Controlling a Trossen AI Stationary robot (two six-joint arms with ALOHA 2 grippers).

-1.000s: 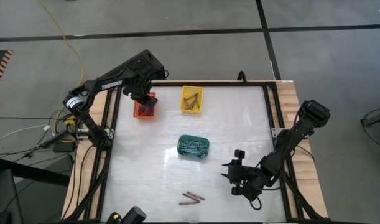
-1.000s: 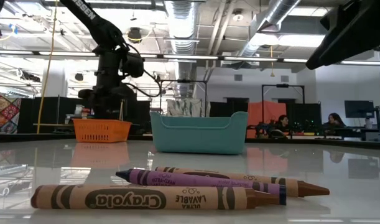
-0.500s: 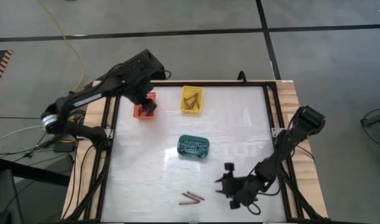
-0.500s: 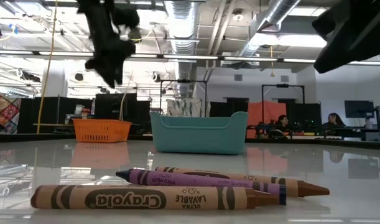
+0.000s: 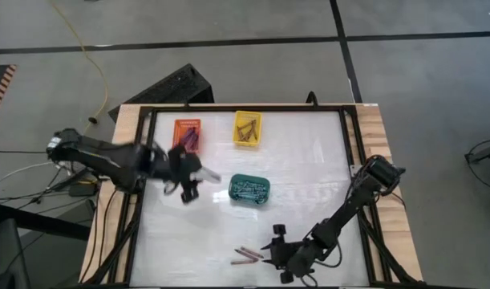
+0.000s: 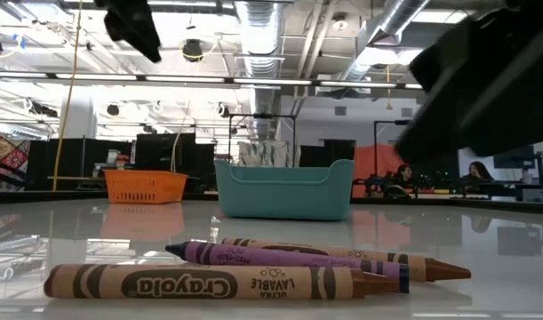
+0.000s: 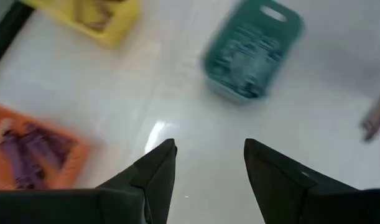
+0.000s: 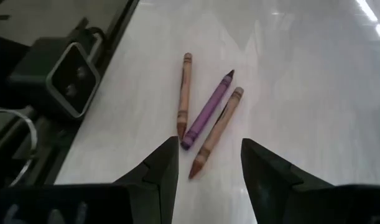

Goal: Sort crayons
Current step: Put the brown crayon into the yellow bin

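High view: my left gripper (image 5: 188, 178) sits over bare table between the orange basket (image 5: 186, 135) and the green basket (image 5: 249, 189), nothing in it. My right gripper (image 5: 275, 250) is low at the near edge, just beside the three loose crayons (image 5: 247, 255), which looks like a pickup approach. The yellow basket (image 5: 246, 128) sits at the far side and holds brownish sticks, so each basket looks to take one colour. Low view: the three crayons lie close up on the table, two brown (image 6: 209, 284) and one purple (image 6: 280, 257) between them, touching or nearly so; the orange and green baskets stand well behind. The dark blur at right I take for my right arm. Left wrist view: fingers (image 7: 153, 174) apart, empty, purple crayons (image 7: 28, 158) already in the orange basket. Right wrist view: fingers (image 8: 158, 171) apart, empty, with the nearest brown crayon (image 8: 216, 131) pointing into the gap. Purple lies close beside it, so I judge a clean single pick is tricky.
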